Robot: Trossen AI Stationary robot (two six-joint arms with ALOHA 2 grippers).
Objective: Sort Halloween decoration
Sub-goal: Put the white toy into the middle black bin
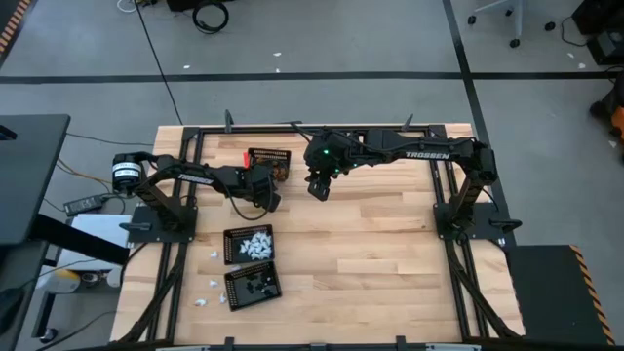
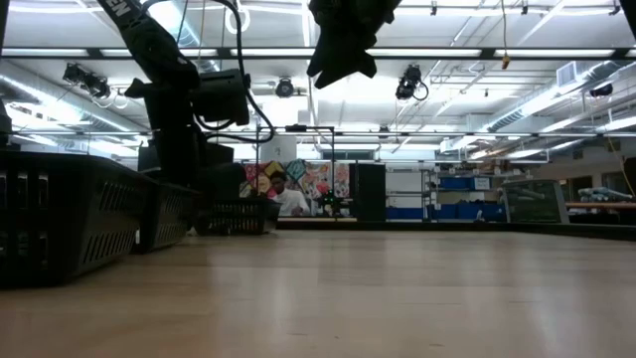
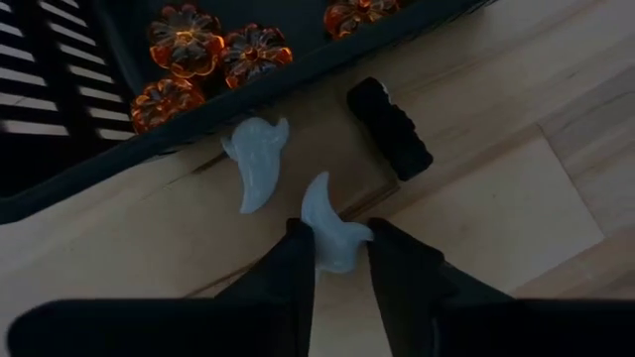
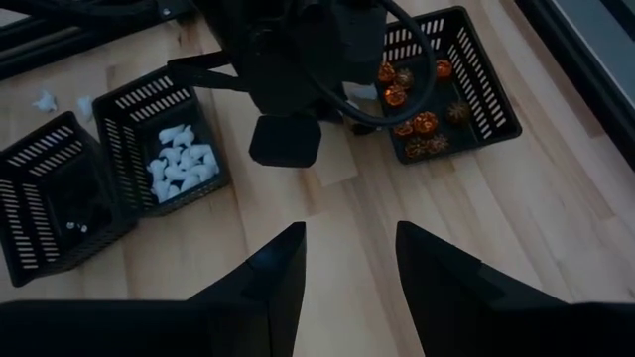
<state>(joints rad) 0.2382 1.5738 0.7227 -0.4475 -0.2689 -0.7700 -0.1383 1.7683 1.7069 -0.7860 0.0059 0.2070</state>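
A white ghost piece lies on the wooden table beside the basket of orange pumpkin pieces, and my left gripper is shut on it. A second white ghost and a black piece lie flat close by, untouched. In the high view my left gripper is low, just in front of that basket. My right gripper hangs high over the table's middle, open and with nothing between its fingers. My left gripper pinches the white ghost by its wider end between its two fingers. The fingers come steeply from above, one on each side. The ghost's pointed end sticks out past the fingertips, and the piece lies on the table.
Near the table's front left stand a basket of white pieces and a basket of black pieces. A few loose white pieces lie to their left. The table's middle and right show bare wood.
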